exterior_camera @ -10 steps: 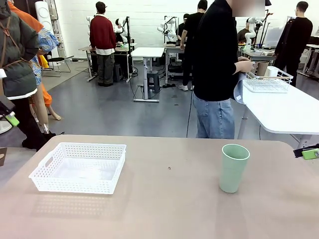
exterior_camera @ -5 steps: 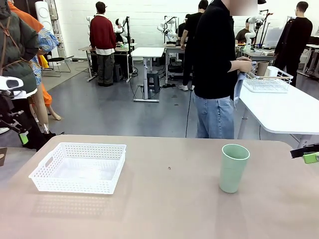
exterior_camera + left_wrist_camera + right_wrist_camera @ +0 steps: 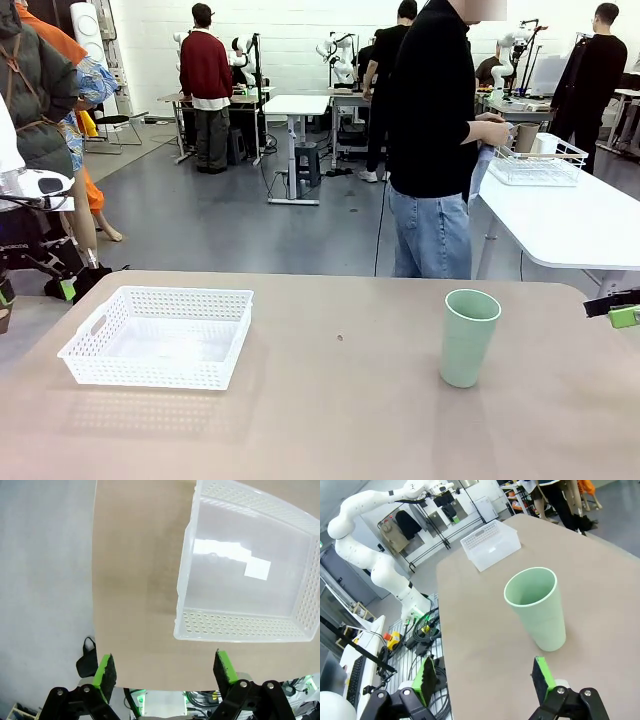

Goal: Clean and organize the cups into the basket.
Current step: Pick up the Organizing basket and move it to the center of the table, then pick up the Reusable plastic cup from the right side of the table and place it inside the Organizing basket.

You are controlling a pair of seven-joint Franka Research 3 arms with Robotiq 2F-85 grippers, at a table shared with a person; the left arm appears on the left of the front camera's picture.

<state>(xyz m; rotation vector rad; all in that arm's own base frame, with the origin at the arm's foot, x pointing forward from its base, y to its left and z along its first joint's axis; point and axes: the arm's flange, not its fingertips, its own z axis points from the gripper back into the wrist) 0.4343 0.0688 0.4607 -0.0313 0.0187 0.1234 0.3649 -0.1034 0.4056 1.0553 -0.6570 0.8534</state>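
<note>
From the front, your left tool [image 3: 36, 290] had swung down at the left edge of the worktop [image 3: 340, 420] over the last second. First a single green pad showed, and now the whole wrist hung just off the near-left corner of the basket [image 3: 150, 372]. Your right tool [image 3: 615, 310] had barely shifted at the right edge. The mint cup [image 3: 468, 338] stood upright where it had been, well apart from the basket. Nothing had been placed yet, and I'd judge you were at the approach.

In the left wrist view, the left tool [image 3: 164, 664] was spread wide and held nothing. It looked down past the worktop's edge, with the empty basket [image 3: 240, 627] just ahead. The floor lay to one side, so room there was tight.

In the right wrist view, the right tool [image 3: 484, 674] gaped wide and empty. The cup [image 3: 537, 607] stood upright close ahead with bare worktop all round it. The basket [image 3: 492, 542] sat far across, by the opposite edge.
</note>
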